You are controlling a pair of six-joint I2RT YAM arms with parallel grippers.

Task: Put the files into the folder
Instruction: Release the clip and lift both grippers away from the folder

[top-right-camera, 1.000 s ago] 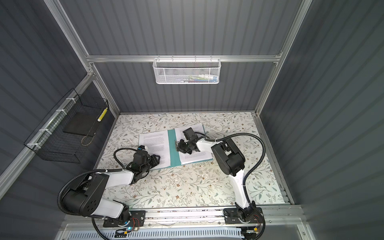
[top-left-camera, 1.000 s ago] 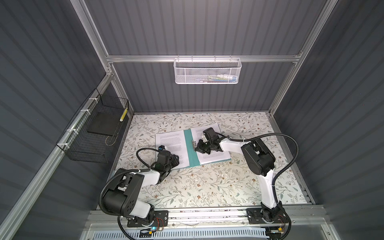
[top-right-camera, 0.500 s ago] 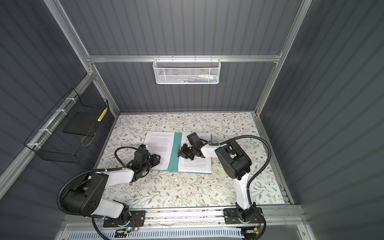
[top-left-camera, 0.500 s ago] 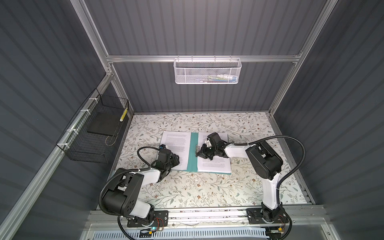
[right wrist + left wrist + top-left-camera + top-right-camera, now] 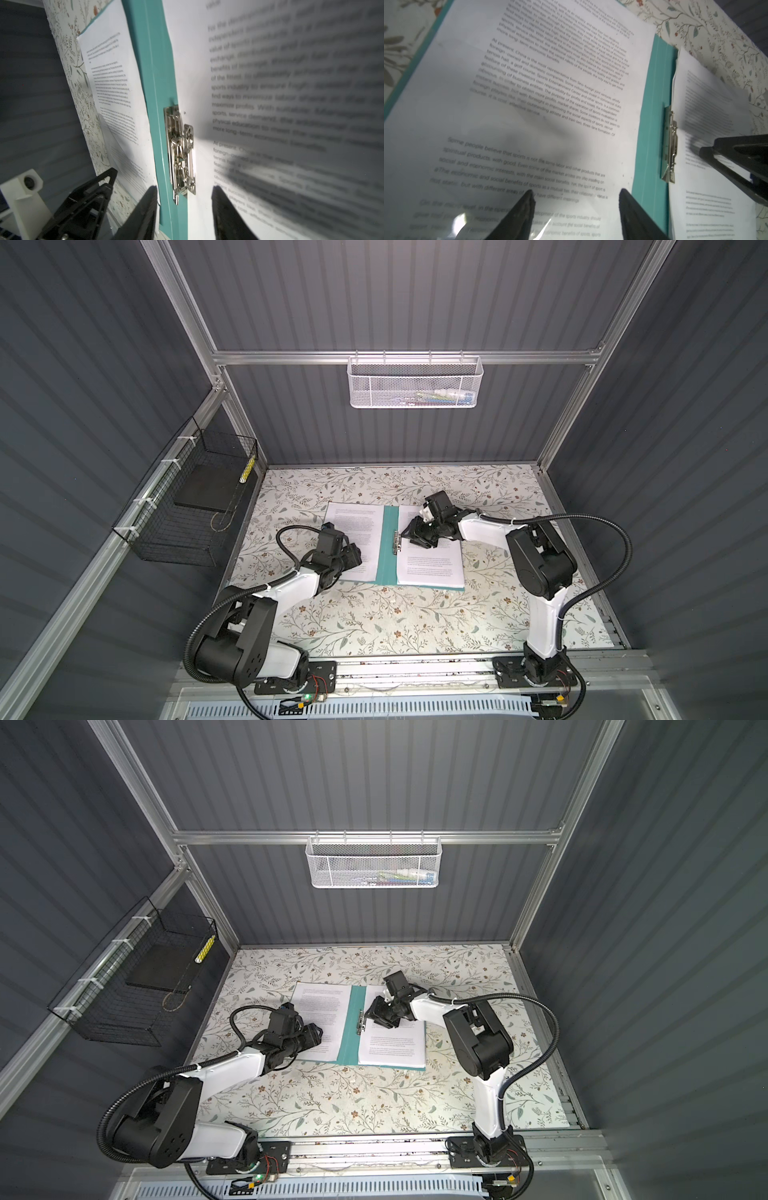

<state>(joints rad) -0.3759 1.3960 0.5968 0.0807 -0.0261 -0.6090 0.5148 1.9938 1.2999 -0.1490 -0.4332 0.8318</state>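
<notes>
folder (image 5: 387,560): teal, open flat mid table (image 5: 415,622), both covers down, seen in both top views.
left sheet (image 5: 362,517): printed pg lying on the left cover. Teal shows past its outer edge in left wrist view.
right stack (image 5: 430,568): printed pgs on the right cover, inner edge at the clip bar (image 5: 180,149). Can't tell if clamped or just butted up to it.
paper handling: light, thin, floppy, low friction on the cover & on each other. My read: pinch only at a free edge/corner, or press flat & slide. Mid-page pinch = crease.
folder handling: thin covers, stiffer than paper but they flex. Light, so prob skates on the table if pushed w/o a hold-down. Best grab = outer cover edge, not the spine.
clip handling: rigid metal, small, slick. Prob sprung, so needs a firm pinch at the lever end.
L gripper (image 5: 576,192): jaws spread partway, tips low over left sheet near its spine-side edge, nothing between them. Contact w/ paper unclear.
R gripper (image 5: 184,188): jaws spread partway, tips straddle one end of clip bar, one tip spine side, the other over right stack. Nothing pinched, touch not confirmed.
risk: closing on the clip could catch a sheet edge & buckle it.
</notes>
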